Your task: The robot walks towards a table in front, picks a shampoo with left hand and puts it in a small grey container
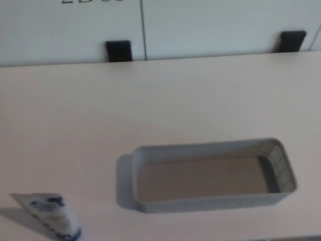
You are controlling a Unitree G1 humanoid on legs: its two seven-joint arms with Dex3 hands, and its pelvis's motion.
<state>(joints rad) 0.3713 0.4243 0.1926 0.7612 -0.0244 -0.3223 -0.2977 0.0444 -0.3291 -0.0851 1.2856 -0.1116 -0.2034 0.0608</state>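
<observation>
Picking step: not begun. The table fills the view, so the walk-up looks done or nearly so, and the grab is the job in hand.
Left hand: nowhere in the picture, so I cannot tell whether it is loose or clenched.
Right hand: out of view too, same answer.
Shampoo: a white tube with blue print, standing upright on its cap on the table in the lower left corner. The blue cap end points toward the bottom edge, and nothing touches it.
Container: a small grey basket with mesh walls, lower centre to right, long side running across the view.
Inside the container: nothing, just bare floor from end to end.
Tube to container: well apart, with the tube off to the container's left and clear tabletop between them.
Next move: the left hand should come in from the left, drop onto the tube and close across its body. The tube stands upright, so the wrist likely needs turning to match.
After that: lift, carry right over the basket's left rim, let go inside.
Watch for: the tube seems close to the near table edge, and a clumsy nudge might slide it off.
</observation>
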